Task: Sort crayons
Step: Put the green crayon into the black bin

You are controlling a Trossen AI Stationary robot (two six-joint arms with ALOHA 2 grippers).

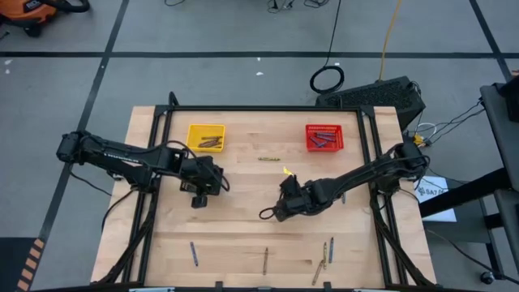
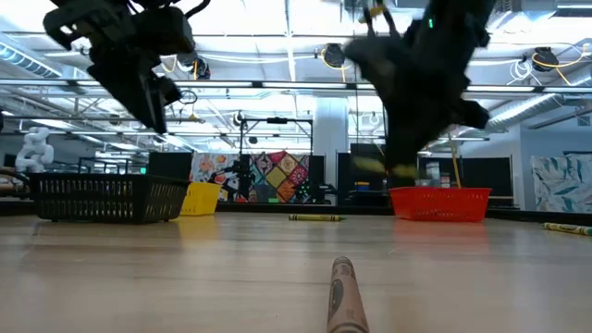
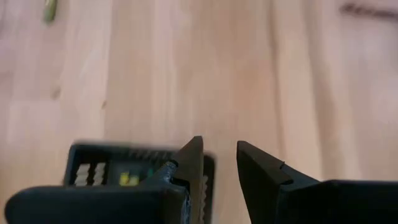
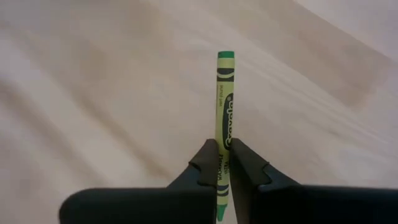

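My right gripper [image 4: 222,149] is shut on a yellow-green crayon [image 4: 225,99] above the table's middle [image 1: 284,191]. My left gripper [image 3: 221,155] is open and empty, hovering left of centre [image 1: 199,193] over a black mesh basket [image 3: 124,168]. A yellow basket [image 1: 205,136] holds brown crayons. A red basket [image 1: 324,136] holds blue-grey ones. One yellow-green crayon [image 1: 269,159] lies flat between these two baskets. Several more crayons [image 1: 265,259] lie flat near the table's near edge. My right gripper pinches the crayon's wrapped shaft [image 4: 222,155] between its two fingers, nearer one end. The crayon lies along the fingers, and most of its length sticks out past the fingertips to its green tip [image 4: 226,56]. In the low view the gripper [image 2: 398,166] hangs above the table.
The black basket [image 2: 106,199] stands on the table's left half. A crayon [image 2: 342,296] lies close to the low camera and another [image 2: 566,228] at the right. Bare wood lies between the arms and the near-edge crayons.
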